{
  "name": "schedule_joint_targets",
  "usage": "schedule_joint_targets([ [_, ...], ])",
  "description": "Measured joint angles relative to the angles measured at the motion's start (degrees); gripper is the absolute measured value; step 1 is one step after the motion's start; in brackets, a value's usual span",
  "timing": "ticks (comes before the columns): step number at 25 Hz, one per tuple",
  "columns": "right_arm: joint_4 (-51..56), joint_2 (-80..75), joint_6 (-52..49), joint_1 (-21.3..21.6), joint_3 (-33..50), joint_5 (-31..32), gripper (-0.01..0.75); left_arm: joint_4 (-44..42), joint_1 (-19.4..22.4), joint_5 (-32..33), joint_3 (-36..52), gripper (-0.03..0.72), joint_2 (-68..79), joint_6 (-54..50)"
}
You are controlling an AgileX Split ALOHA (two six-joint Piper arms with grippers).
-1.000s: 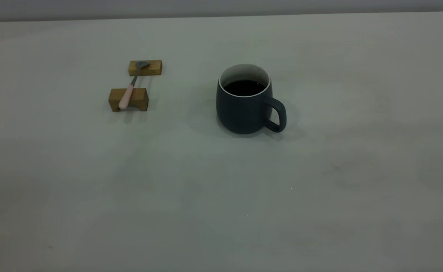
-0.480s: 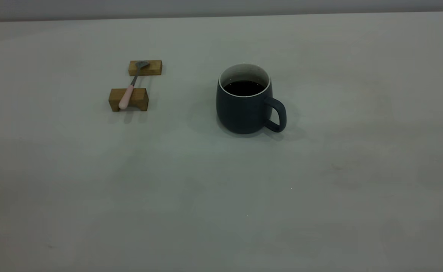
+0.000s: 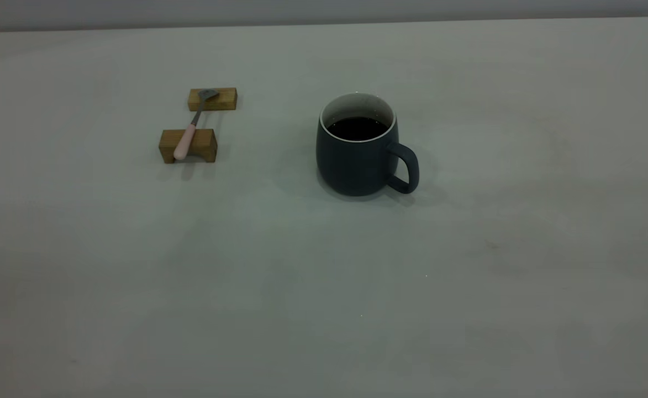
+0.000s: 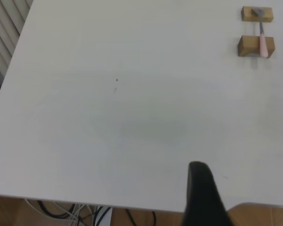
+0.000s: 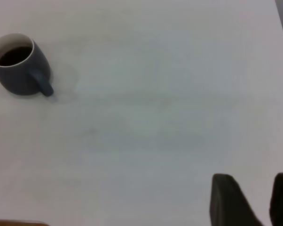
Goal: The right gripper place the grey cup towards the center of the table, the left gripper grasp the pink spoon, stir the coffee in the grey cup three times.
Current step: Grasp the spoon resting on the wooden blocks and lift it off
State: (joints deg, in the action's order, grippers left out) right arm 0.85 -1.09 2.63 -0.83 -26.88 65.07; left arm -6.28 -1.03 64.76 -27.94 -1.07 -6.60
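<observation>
The grey cup (image 3: pixel 357 160) stands upright near the middle of the table (image 3: pixel 324 287), its loop handle turned to the right, with dark coffee (image 3: pixel 357 128) inside. The pink spoon (image 3: pixel 183 145) lies to its left across two wooden blocks, bowl on the far one. Neither gripper shows in the exterior view. My right gripper (image 5: pixel 254 181) is closing over bare table, far from the cup (image 5: pixel 19 70), with nothing between its fingers. My left gripper (image 4: pixel 202 188) is near a table edge, far from the spoon (image 4: pixel 263 43).
The near wooden block (image 3: pixel 205 145) and the far one (image 3: pixel 225 99) carry the spoon. In the left wrist view the table edge runs close to the gripper, with cables (image 4: pixel 71 214) on the floor beyond it. Bare table lies in front of the cup.
</observation>
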Motion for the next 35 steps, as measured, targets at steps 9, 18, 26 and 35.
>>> schedule_joint_targets([
  [9,0.00,0.00,0.00,0.00,0.04,0.00,0.216,-2.81,0.00,-7.96,-7.11,0.584,23.22,-5.47],
  [18,0.00,0.00,0.00,0.07,0.04,0.00,0.223,1.11,-0.19,-27.95,-14.43,0.668,61.47,-5.26],
  [26,0.00,0.00,0.00,0.07,0.04,0.00,0.224,2.33,-6.26,-38.74,-26.09,0.668,93.70,-4.37],
  [35,0.00,0.00,0.00,0.07,0.04,0.00,0.232,4.11,-13.10,-38.56,-44.68,0.667,120.40,-4.37],
])
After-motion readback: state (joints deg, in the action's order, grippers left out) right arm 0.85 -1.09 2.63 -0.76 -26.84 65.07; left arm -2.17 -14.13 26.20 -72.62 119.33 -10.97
